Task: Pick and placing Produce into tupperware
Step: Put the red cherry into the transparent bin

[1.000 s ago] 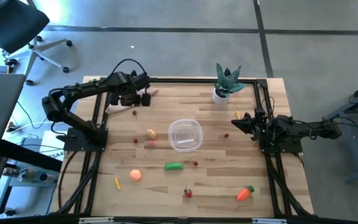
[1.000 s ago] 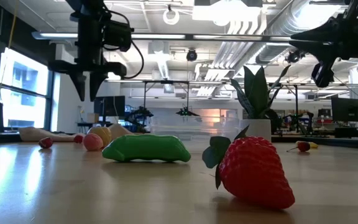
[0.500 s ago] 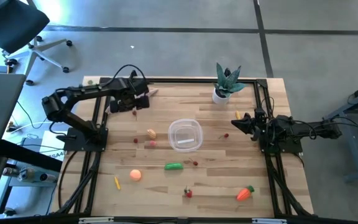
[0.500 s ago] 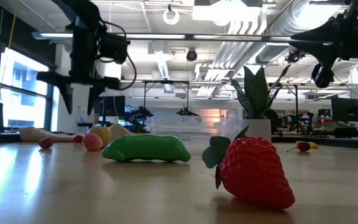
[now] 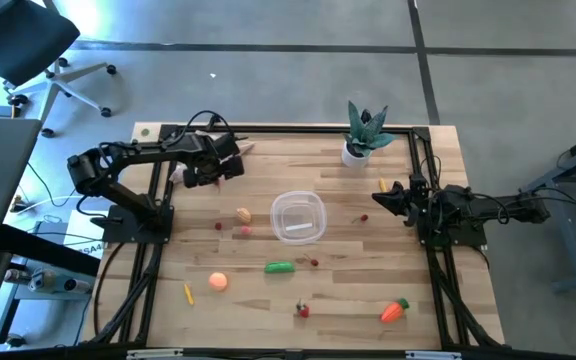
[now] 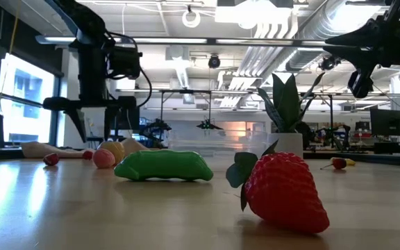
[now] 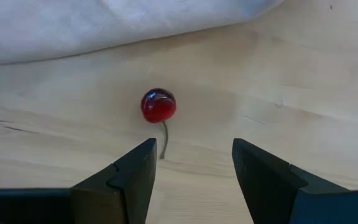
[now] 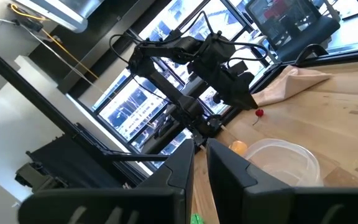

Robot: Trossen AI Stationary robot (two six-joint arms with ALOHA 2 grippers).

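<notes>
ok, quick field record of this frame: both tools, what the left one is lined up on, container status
left tool: open, fingers apart above the table, empty
target: red cherry with stem, lying on the wood just ahead of the left tool, beside the beige cloth
right tool: fingers close together, holding nothing, raised at the table's right edge
tupperware: mid-table, no produce visible inside
loose produce: green pepper, orange ball, carrot, strawberry

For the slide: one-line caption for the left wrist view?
Open left gripper poised over a red cherry beside the cloth.

Beige cloth [image 7: 104, 25] cut off at the left wrist view's edge, its full extent unseen.
</notes>
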